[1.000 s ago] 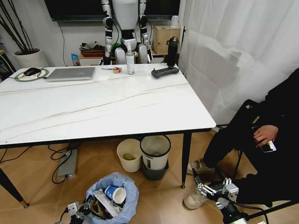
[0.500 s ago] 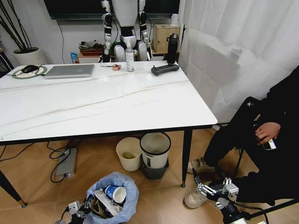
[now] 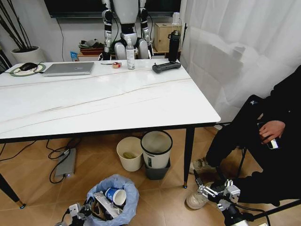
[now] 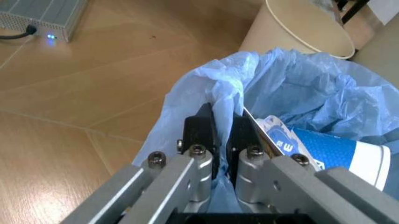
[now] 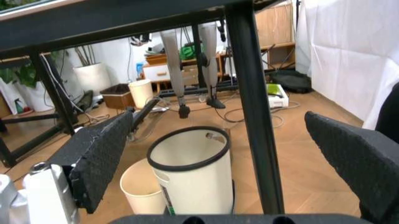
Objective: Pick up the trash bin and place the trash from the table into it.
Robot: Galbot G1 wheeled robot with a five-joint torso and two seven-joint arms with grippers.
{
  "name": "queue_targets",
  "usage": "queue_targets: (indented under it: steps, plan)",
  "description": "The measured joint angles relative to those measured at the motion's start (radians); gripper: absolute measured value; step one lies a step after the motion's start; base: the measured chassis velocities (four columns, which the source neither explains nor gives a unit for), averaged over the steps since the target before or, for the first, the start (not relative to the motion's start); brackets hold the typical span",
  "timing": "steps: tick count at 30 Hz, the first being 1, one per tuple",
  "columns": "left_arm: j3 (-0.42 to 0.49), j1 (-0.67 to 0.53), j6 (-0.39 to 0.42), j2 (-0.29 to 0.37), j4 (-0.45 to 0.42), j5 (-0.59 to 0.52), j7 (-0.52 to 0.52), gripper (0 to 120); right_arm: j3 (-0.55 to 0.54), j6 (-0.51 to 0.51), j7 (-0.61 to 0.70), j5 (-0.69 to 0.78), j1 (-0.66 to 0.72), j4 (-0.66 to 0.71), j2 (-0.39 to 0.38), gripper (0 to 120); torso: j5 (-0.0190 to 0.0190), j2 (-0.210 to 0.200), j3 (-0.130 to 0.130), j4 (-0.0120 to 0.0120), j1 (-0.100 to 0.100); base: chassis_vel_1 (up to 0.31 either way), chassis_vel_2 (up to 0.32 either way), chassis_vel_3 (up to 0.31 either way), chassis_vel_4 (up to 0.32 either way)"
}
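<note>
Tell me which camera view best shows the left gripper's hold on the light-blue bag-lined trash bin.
The left wrist view: the left gripper pinches the bag at the light-blue bag-lined trash bin rim. The head view shows gripper and bin low and small. The right wrist view faces other bins.

No legible text or labels.

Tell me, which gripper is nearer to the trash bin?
Left. The left gripper is shut on the trash bin's bag rim; the right gripper hangs open, well off to its right.
</note>
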Motion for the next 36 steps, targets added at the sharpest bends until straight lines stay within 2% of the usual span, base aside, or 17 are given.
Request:
queue_targets:
  steps: [16, 21, 36]
  plan:
    - [0.0, -0.022, -0.005, 0.001, 0.032, 0.0, 0.001, 0, 0.0, 0.0, 0.0, 0.0, 0.0, 0.0, 0.0, 100, -0.0001, -0.064, -0.038, 0.0, -0.026, 0.0, 0.0, 0.0, 0.0]
    - [0.001, -0.033, -0.029, 0.001, 0.05, -0.001, 0.006, 0, 0.0, 0.0, 0.0, 0.0, 0.0, 0.0, 0.0, 100, 0.0, -0.09, -0.055, 0.0, -0.035, 0.0, 0.0, 0.0, 0.0]
    - [0.001, -0.061, -0.071, 0.0, 0.112, -0.009, 0.048, 0, 0.0, 0.0, 0.0, 0.0, 0.0, 0.0, 0.0, 100, 0.0, -0.099, -0.062, 0.0, -0.038, 0.0, 0.0, 0.0, 0.0]
